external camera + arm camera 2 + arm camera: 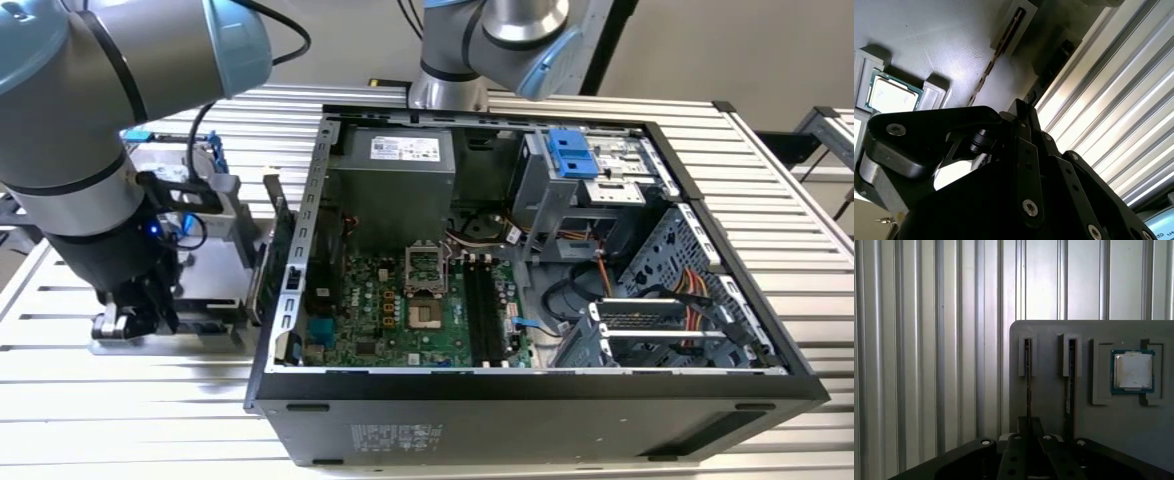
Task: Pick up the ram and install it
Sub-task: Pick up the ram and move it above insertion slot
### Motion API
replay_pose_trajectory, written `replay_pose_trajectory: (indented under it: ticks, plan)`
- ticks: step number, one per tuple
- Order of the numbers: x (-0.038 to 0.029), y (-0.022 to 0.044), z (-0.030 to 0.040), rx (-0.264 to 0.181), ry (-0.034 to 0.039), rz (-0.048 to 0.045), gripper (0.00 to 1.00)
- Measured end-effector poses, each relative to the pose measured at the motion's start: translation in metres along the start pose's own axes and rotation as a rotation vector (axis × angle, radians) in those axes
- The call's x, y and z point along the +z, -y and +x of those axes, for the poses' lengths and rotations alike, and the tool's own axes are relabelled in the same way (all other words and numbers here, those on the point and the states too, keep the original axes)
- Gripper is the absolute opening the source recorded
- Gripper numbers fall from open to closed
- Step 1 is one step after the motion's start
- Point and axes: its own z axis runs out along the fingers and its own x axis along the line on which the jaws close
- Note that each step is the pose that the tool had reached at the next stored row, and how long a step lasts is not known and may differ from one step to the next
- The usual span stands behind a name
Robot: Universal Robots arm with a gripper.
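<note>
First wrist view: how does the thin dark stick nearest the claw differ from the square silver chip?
The ram stands on edge in a narrow slot; the CPU chip lies flat in a square recess. The ram is long, thin, dark; the chip square and silver. Both sit in the grey holder.

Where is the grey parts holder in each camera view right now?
Exterior view: the flat grey plastic parts holder sits at the exterior view's left, beside the open black computer case.
First wrist view: the holder carries the square silver chip.
Second wrist view: the holder carries that chip.
Shared landmark: the ribbed silver metal table.
</note>
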Motion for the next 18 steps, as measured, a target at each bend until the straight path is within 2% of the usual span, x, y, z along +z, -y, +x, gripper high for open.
replay_pose_trajectory:
  ticks: [18]
  plan:
    - [-0.0102,-0.0004,0.0004,0.000,0.0031,0.0000,0.00]
